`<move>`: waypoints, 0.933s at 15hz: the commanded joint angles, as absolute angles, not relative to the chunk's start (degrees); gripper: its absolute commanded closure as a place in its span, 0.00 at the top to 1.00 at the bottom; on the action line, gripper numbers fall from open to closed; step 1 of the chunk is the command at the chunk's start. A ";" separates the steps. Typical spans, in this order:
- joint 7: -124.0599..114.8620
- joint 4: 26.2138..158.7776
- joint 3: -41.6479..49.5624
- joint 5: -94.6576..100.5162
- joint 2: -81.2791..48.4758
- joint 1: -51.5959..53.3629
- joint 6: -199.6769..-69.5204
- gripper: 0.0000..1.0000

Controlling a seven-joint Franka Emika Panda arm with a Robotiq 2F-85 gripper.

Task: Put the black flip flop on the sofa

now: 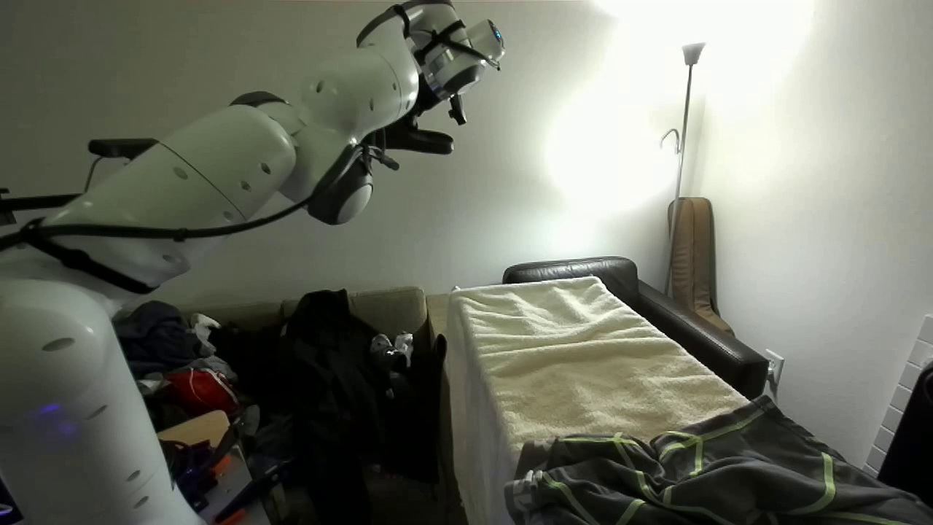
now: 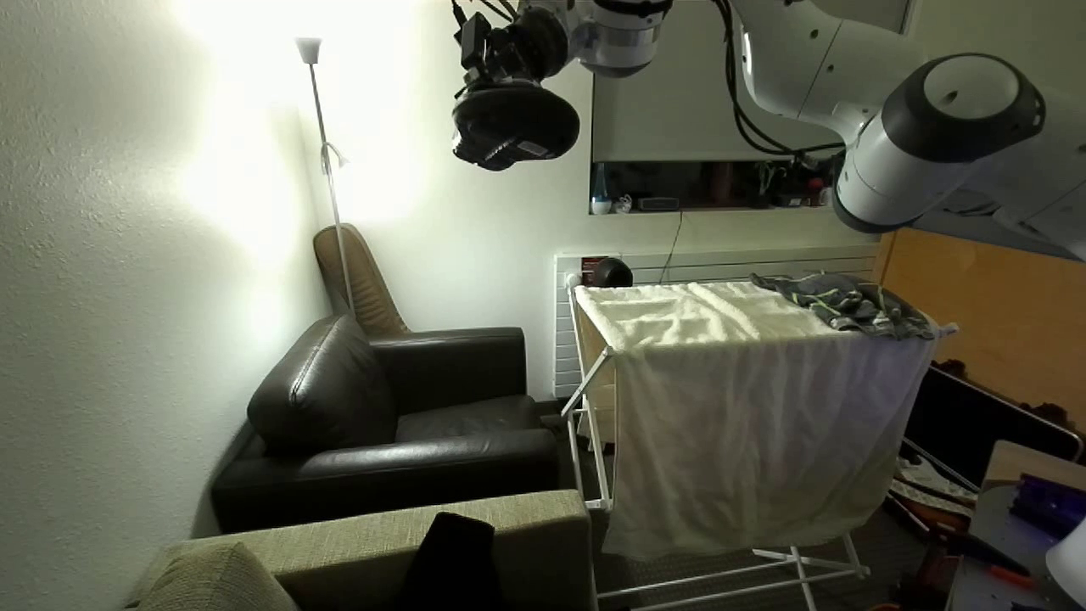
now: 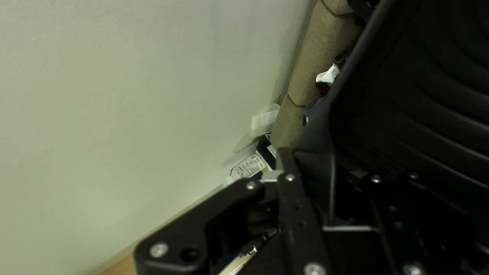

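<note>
The black flip flop (image 1: pixel 423 140) is high in the air at my gripper (image 1: pixel 437 117), in front of the wall. In an exterior view the flip flop (image 2: pixel 519 119) hangs under the gripper (image 2: pixel 501 72). In the wrist view the flip flop (image 3: pixel 412 91) fills the right side, its edge between the fingers; my gripper (image 3: pixel 328 183) is shut on it. The right fingertip is hidden in the dark. The beige sofa (image 1: pixel 390 306) is below, against the wall; its back shows (image 2: pixel 543 518) and in the wrist view (image 3: pixel 317 53). A dark leather armchair (image 2: pixel 458 467) stands beside it.
A drying rack with a cream towel (image 1: pixel 583 364) stands beside the sofa, dark shorts (image 1: pixel 692 474) on it. Black clothes (image 1: pixel 328 379) and bags cover the sofa. A floor lamp (image 2: pixel 327 170) and a brown case (image 2: pixel 361 280) stand in the corner.
</note>
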State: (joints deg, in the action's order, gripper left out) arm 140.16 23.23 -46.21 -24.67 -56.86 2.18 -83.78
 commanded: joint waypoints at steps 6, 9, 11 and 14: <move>141.08 24.97 -46.19 -24.30 -57.12 4.46 -81.67 0.02; 141.30 25.35 -46.30 -24.30 -57.53 6.80 -80.06 0.02; 141.54 24.89 -45.68 -24.30 -57.91 8.68 -78.13 0.02; 140.78 17.08 -42.57 -25.13 -61.27 14.42 -73.17 0.02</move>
State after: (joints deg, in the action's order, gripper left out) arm 140.15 23.14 -44.90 -24.66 -59.12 10.54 -78.08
